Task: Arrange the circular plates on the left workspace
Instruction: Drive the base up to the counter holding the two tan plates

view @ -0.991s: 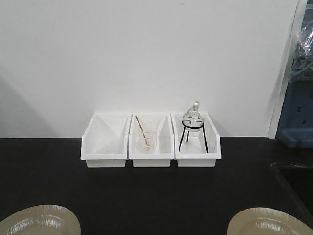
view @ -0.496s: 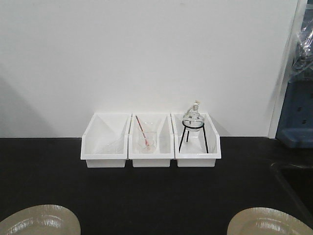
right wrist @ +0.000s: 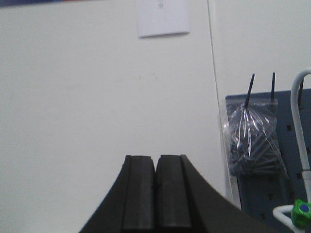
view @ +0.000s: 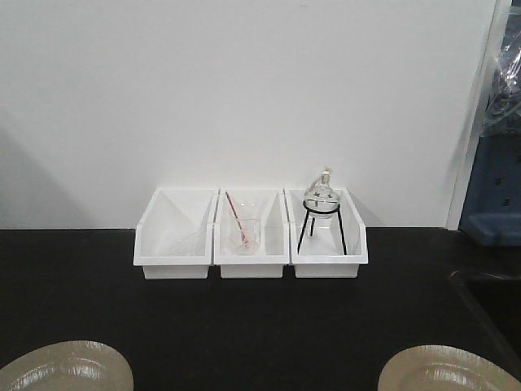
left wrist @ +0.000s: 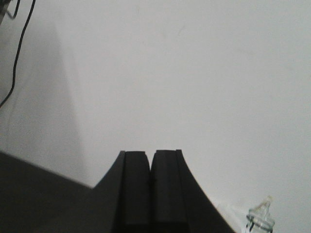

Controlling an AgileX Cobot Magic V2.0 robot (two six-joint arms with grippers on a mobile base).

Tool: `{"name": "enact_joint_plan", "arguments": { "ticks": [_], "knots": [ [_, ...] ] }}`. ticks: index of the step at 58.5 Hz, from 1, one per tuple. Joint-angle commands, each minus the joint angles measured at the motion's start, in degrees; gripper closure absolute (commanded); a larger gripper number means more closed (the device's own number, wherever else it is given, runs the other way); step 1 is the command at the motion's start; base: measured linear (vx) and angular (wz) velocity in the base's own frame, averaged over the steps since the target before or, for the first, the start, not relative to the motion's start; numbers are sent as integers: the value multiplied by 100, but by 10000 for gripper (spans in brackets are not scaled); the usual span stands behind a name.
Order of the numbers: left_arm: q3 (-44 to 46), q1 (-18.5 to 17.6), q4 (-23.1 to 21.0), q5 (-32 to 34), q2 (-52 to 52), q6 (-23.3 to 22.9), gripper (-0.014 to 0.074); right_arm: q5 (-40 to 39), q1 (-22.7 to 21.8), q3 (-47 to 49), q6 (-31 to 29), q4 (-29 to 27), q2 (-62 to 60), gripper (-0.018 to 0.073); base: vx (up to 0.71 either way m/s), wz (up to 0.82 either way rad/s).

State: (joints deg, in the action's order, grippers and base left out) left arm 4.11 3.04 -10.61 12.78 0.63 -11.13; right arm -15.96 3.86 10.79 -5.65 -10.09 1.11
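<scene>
Black bench top [view: 244, 326] runs under a plain white wall [view: 244, 98]. Left plate [view: 69, 368] lies flat at the near left edge, its bottom half cropped by the frame. Three white bins stand side by side against the wall. Contents of the left bin [view: 175, 240] are hard to make out, maybe clear glassware. The middle bin [view: 251, 244] holds a beaker with a red-tipped rod. The right bin [view: 330, 244] holds a round flask [view: 321, 198] on a black tripod. Right plate [view: 448, 371] lies flat at the near right edge, also cropped, close to the sink basin [view: 496, 305].

Left gripper [left wrist: 151, 160] has its fingers pressed together with nothing between them and faces the wall. Right gripper [right wrist: 155, 162] is the same, closed and empty, with a blue pegboard [right wrist: 272, 160] off to its right.

Neither arm shows in the front view and neither wrist view shows a plate. Both plates probably lie below the fingers and back toward the robot. Right plate is likely the one to move leftward, and the right arm looks nearer to it. Plates are round, so there is no long axis. Their near rims are hidden.
</scene>
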Motion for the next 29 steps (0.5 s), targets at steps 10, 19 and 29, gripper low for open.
{"name": "enact_joint_plan", "arguments": {
  "ticks": [10,19,29],
  "knots": [
    [2232,-18,722,-136,-1240,547,594,949,-27,2390,-515,-126,1886,559,0,0],
    [3682,-18,698,-1146,-2751,539,594,1828,-27,3655,-509,-137,3284,559,0,0],
    [4978,-18,37,-2711,-4494,576,594,3343,-9,4755,-499,-870,4858,559,0,0]
  ]
}}
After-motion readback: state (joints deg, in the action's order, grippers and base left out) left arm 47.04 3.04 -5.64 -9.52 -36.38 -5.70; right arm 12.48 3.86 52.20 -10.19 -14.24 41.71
